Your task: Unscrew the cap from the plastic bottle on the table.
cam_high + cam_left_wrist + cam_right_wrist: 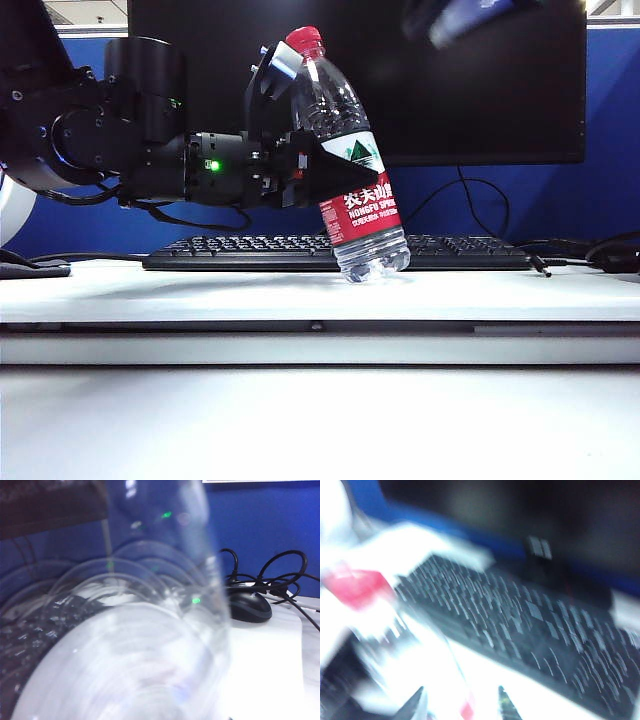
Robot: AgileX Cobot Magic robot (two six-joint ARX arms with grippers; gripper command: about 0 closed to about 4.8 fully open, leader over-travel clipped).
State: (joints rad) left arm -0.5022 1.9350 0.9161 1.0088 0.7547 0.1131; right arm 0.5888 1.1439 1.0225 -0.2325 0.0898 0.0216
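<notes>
The plastic bottle (350,170) is tilted, its top leaning left, with its base low over the white table (320,295); I cannot tell whether the base touches. The red cap (303,40) sits on its neck. My left gripper (335,160) reaches in from the left and is shut on the bottle's middle, above the red label. In the left wrist view the clear ribbed bottle (150,630) fills the left and middle of the frame and hides the fingers. My right gripper (470,20) is a blur high at the upper right, away from the cap. In its blurred wrist view the right gripper (461,705) is open, with the cap (355,587) off to one side.
A black keyboard (300,252) lies behind the bottle, in front of a dark monitor (450,90). A black mouse (247,605) and loose cables (280,575) lie on the table near the blue back wall. The table's front edge (320,345) runs across the exterior view.
</notes>
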